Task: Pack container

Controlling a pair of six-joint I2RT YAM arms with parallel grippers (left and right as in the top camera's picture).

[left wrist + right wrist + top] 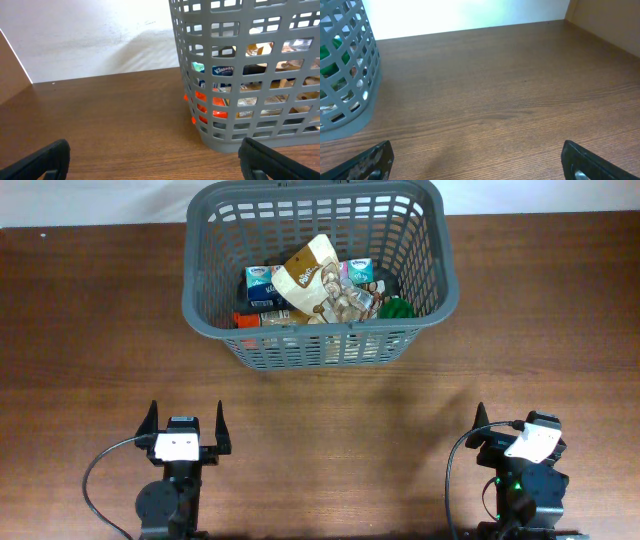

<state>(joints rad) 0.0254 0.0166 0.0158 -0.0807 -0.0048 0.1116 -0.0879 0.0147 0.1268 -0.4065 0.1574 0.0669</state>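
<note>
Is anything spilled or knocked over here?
Nothing stands out. The basket stands upright on the table, its packets piled loosely inside with a tan bag tilted on top. Nothing lies spilled outside it.

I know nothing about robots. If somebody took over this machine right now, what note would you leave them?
Left gripper: open, empty, near the table's front edge.
Right gripper: open, empty, likewise.
Basket: upright at the far middle of the wooden table, apart from both arms.
Done: a tan snack pouch, a tissue pack, a green item and an orange pack lie inside.
Left: nothing shows waiting outside the basket, so packing looks finished.
</note>
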